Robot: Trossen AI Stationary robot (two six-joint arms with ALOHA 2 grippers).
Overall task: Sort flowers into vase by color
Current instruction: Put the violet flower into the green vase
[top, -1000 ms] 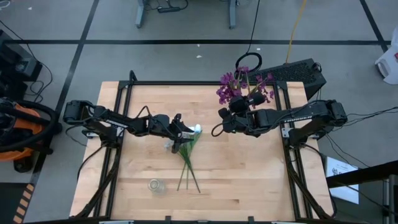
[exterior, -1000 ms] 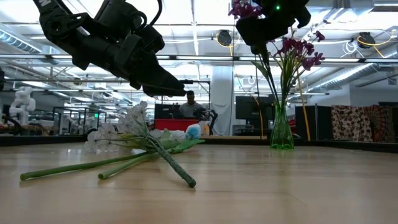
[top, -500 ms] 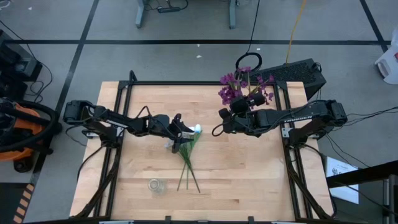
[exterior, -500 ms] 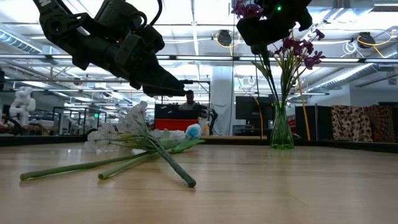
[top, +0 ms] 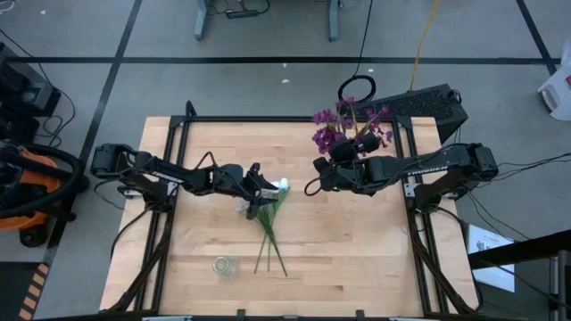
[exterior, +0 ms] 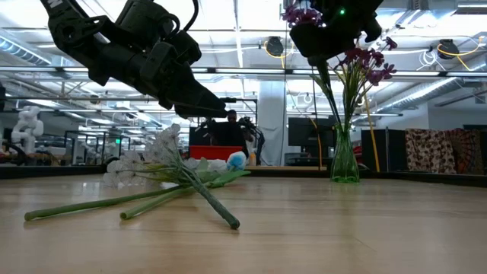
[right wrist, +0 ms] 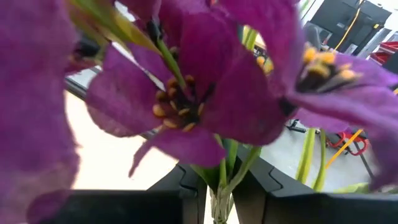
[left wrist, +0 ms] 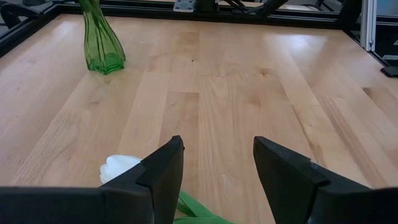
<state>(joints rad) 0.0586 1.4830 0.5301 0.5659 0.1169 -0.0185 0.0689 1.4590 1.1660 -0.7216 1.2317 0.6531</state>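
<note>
Purple blossoms [top: 332, 127] have shifted a little since a second ago: in the high view the cluster now leans slightly more toward the far edge of the table [top: 214, 143], and in the low view the topmost bloom has dipped beside the right gripper [exterior: 329, 59]. You can see that gripper high over the green vase [exterior: 344, 158] at the far right corner, its fingers [right wrist: 186, 193] standing narrowly apart on either side of the green stems [right wrist: 222, 177]; whether they still pinch the stems you cannot tell. Your left gripper [top: 261, 189] has not moved: it hangs just above the loose flowers [exterior: 171, 179] near the middle of the table, jaws apart and holding nothing, with a white bud [left wrist: 118, 168] lying beside one finger and green leaves below. Those loose flowers lie flat with crossed stems, white heads and one pale blue sprig [exterior: 237, 160] pointing toward the far side, the stem ends toward the near edge. A small clear glass [top: 222, 265] stands near the front edge, left of the stem ends and well apart from the vase. Nothing sits between the pile and the vase. Beyond the table, a person [exterior: 230, 131] stands behind a red-fronted desk, now closer and darker than before. White lettering runs along your right arm [top: 428, 163] in the high view, too small to read.
</note>
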